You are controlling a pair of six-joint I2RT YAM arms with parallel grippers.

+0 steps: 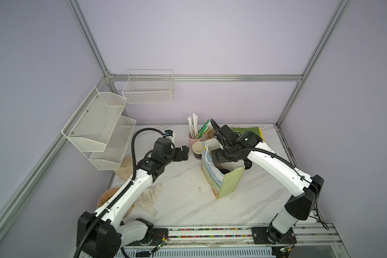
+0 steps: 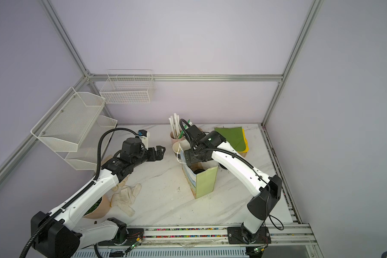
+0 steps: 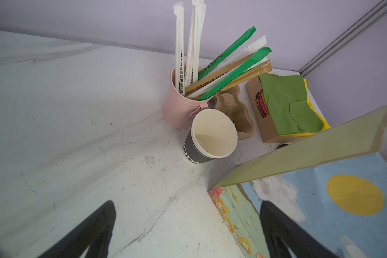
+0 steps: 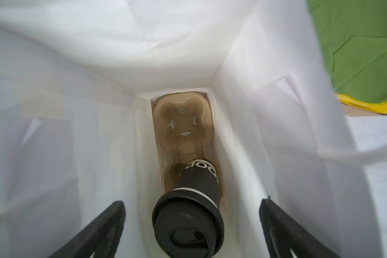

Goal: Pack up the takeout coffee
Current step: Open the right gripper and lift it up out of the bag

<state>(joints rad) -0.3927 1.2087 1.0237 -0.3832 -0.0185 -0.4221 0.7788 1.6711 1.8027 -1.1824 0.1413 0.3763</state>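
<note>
Sitting in paper bag [image 1: 231, 182], takeout coffee [image 4: 193, 198], lidless cup [image 3: 212, 134] nearby

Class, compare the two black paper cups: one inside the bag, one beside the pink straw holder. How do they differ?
The bagged cup wears a black lid; the table cup is open and empty. The bagged cup sits in a cardboard carrier inside the bag; the table cup stands on the bare table. Both are black with white lettering.
</note>
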